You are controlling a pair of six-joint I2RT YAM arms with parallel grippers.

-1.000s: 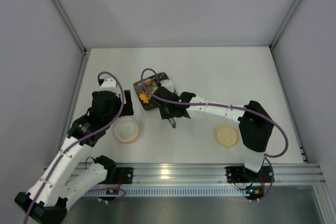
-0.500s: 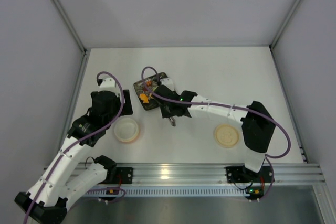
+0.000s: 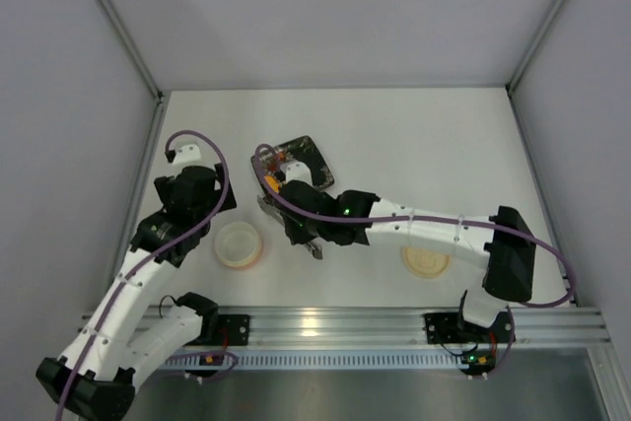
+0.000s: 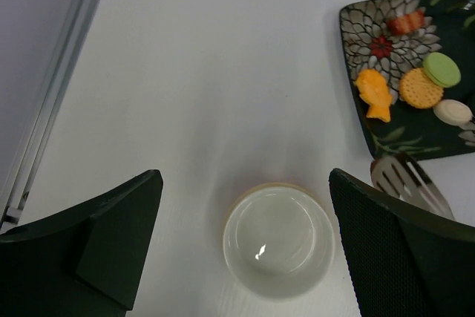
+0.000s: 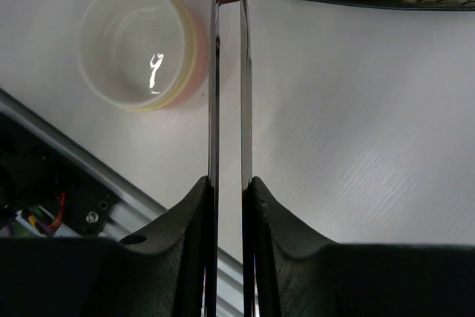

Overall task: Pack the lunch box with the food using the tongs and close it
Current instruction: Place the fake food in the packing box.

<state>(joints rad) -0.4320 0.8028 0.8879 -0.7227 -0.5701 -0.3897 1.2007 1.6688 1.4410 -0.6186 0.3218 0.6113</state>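
Currently the right gripper [image 5: 226, 183] pinches the thin silvery tongs [image 5: 226, 94], pressing their two slim arms almost together; something brownish shows between them at the top edge of the right wrist view. The small round cream lunch box with a pinkish-orange rim [image 5: 137, 46] sits open at the upper left there, just left of the tongs. The left gripper [image 4: 243, 180] hangs behind it and to the left, fingers spread wide, holding nothing. Tiny colourful food pieces [image 4: 419, 88] lie on the dark square floral plate [image 4: 404, 142], upper right in the left wrist view. The flat cream lid [image 3: 424, 261] lies lower right in the overhead view, partly under the right arm.
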